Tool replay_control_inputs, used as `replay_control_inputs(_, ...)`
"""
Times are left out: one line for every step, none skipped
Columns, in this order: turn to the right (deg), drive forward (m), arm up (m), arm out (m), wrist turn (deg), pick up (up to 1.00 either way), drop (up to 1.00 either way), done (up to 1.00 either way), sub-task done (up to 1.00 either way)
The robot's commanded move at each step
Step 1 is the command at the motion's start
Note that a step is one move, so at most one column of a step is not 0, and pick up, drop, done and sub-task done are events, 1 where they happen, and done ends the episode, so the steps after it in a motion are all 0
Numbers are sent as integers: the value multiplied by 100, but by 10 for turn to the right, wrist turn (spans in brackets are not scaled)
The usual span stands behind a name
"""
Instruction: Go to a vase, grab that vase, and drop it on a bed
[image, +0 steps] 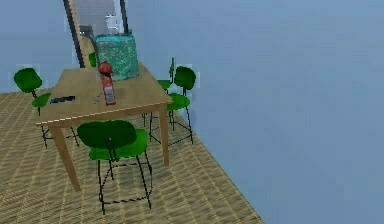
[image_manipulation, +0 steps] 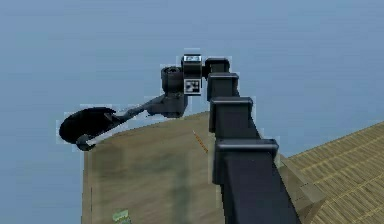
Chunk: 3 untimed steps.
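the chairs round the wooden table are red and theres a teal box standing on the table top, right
Not quite: the chairs round the wooden table are green, not red, as the forward view shows. The teal box does stand on the table top.

Dark sq-section arm (image_manipulation: 245, 160), stepped segs, two white sqs (image_manipulation: 190, 85) w/ black marks, dark grey claw (image_manipulation: 118, 117), thin fingers (image_manipulation: 135, 110)
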Motion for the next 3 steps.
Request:
replay_control_inputs(0,0,0,0,-450,0,0,0,0)
replay_control_inputs(0,0,0,0,-60,0,0,0,0)
replay_control_inputs(0,0,0,-24,0,0,0,0,0)
